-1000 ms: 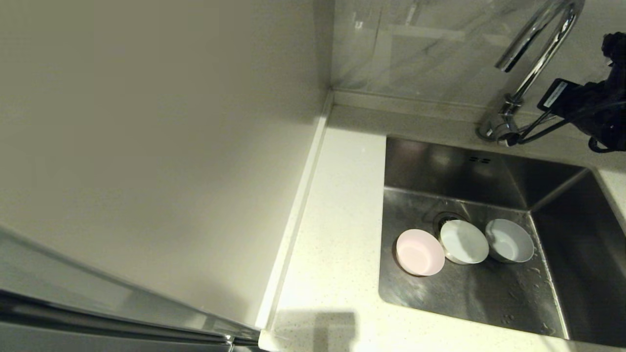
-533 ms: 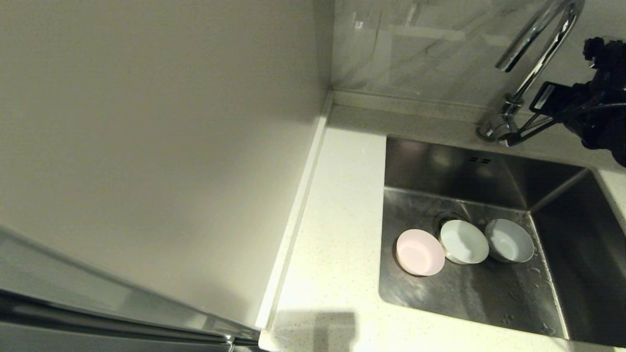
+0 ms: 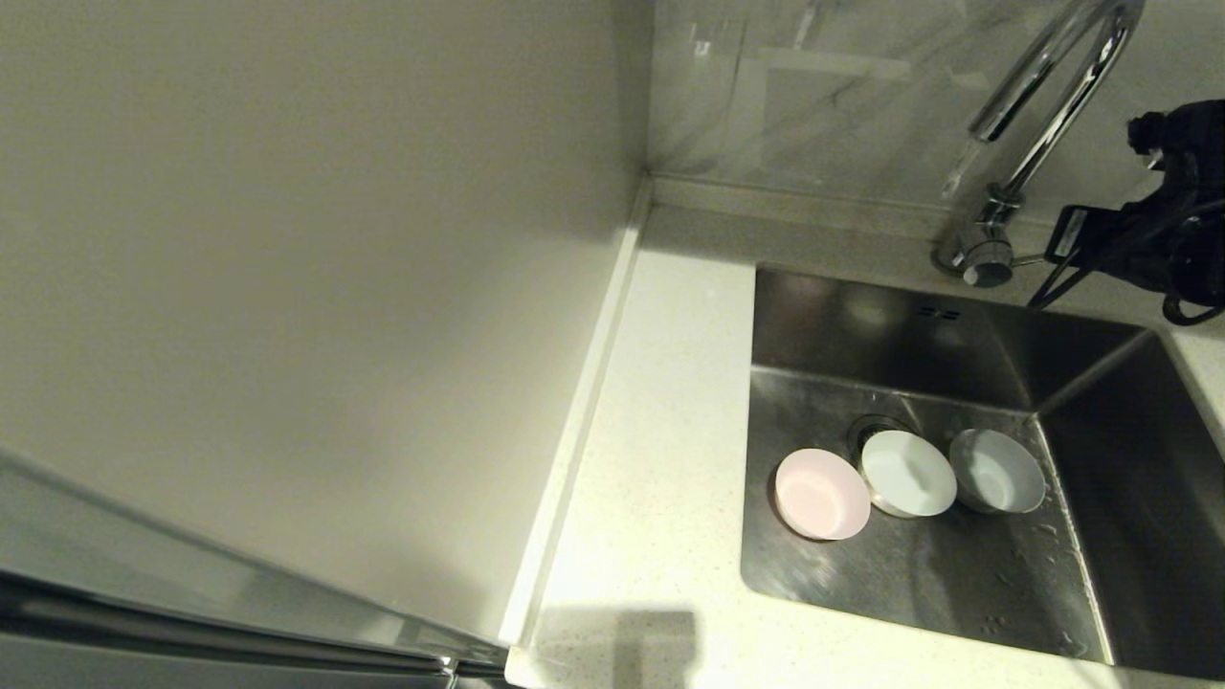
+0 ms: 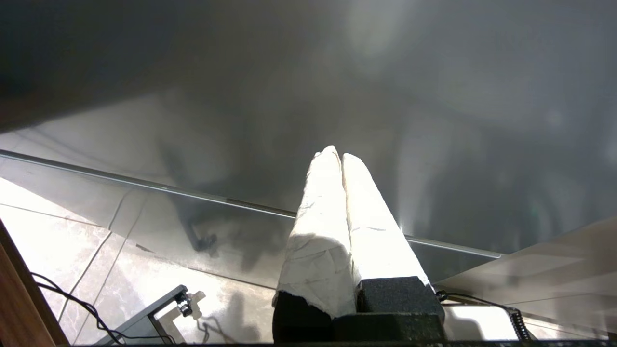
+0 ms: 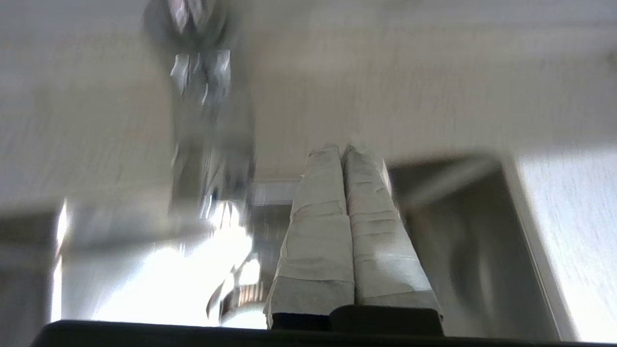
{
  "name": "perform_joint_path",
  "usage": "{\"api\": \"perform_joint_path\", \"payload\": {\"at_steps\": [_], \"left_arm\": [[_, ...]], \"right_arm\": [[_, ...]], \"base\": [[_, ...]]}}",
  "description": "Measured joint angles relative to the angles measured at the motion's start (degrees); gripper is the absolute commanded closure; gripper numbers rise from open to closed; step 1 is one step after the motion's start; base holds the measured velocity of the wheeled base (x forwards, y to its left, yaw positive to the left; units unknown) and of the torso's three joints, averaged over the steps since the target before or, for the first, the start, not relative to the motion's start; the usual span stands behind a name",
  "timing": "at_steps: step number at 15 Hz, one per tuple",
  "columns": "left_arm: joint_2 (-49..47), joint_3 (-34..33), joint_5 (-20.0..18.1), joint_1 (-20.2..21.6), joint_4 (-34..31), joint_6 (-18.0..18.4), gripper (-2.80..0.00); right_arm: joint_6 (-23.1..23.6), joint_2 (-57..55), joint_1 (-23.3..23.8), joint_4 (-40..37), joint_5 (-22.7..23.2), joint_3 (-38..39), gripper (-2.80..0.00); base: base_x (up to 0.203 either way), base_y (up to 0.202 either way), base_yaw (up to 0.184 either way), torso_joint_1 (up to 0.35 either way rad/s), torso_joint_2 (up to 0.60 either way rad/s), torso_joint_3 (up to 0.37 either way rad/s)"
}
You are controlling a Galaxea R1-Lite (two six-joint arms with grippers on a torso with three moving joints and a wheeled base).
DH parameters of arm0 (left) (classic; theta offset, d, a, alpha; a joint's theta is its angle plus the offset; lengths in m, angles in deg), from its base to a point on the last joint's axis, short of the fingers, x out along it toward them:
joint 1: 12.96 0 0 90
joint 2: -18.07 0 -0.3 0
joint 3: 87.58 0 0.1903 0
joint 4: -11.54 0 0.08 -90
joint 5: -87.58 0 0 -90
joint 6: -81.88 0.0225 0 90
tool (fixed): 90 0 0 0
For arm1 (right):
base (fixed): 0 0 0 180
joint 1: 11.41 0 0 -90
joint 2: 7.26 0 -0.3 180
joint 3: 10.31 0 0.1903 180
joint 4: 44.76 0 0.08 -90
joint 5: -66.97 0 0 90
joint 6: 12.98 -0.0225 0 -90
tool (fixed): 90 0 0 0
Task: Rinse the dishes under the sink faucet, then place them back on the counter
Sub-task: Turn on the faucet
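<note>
Three bowls are seen in a row on the floor of the sink (image 3: 1081, 383), near the drain. The pink bowl (image 3: 821, 494) is nearest the bench (image 3: 660, 450), the mint bowl (image 3: 907, 473) is in the middle and touches it, and the pale blue-grey bowl (image 3: 997, 471) is set just beside that on the far side. Water drops are scattered on the sink floor by the pale blue-grey bowl. The faucet (image 3: 1038, 105) is mounted behind the sink, its spout arched over the basin. The right pincer (image 5: 343, 150) is held near the faucet's base, at the lever side, with its taped fingers pressed together on nothing. The left pincer (image 4: 336, 153) is parked away from the sink, over a tiled floor (image 4: 58, 231), its fingers likewise closed and empty.
</note>
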Motion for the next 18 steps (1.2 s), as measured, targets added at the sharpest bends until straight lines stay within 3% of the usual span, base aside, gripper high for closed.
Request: {"api": "perform_joint_path", "payload": {"at_steps": [2,6,10,13,16,18], "left_arm": [[0.0,0.0,0.0,0.0,0.0,0.0,0.00],[0.0,0.0,0.0,0.0,0.0,0.0,0.00],[0.0,0.0,0.0,0.0,0.0,0.0,0.00],[0.0,0.0,0.0,0.0,0.0,0.0,0.00],[0.0,0.0,0.0,0.0,0.0,0.0,0.00],[0.0,0.0,0.0,0.0,0.0,0.0,0.00]], "right_arm": [[-1.0,2.7,0.1,-5.0,0.7,0.0,0.00],[-3.2,7.4,2.2,-5.3,0.2,0.7,0.00],[-3.2,14.8,11.3,-3.8,-0.5,4.5,0.00],[-0.3,22.4,16.7,-1.1,0.6,12.2,0.00],[4.7,32.5,18.7,-5.6,9.6,22.1,0.00],[7.1,38.9,19.2,-17.0,22.6,25.0,0.00]], "base": [[0.000,0.000,0.000,0.000,0.00,0.000],[0.000,0.000,0.000,0.000,0.00,0.000],[0.000,0.000,0.000,0.000,0.00,0.000],[0.000,0.000,0.000,0.000,0.00,0.000],[0.000,0.000,0.000,0.000,0.00,0.000],[0.000,0.000,0.000,0.000,0.00,0.000]]}}
